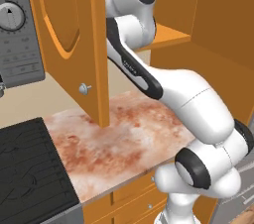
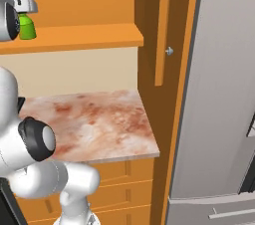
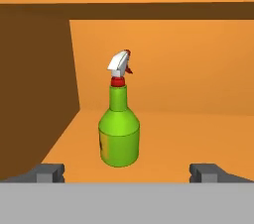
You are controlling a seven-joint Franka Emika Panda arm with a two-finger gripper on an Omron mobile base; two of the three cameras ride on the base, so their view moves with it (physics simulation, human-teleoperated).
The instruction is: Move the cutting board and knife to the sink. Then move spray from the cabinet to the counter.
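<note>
We see the small green spray bottle with its white-and-red trigger nozzle standing upright on the inner shelf of the orange wooden wall cabinet. Our two-finger gripper sits just in front of it, jaws spread wide and gripping nothing, the bottle between its dark fingertips. The pinkish-brown marbled stone counter lies below, beside the black stove top.
</note>
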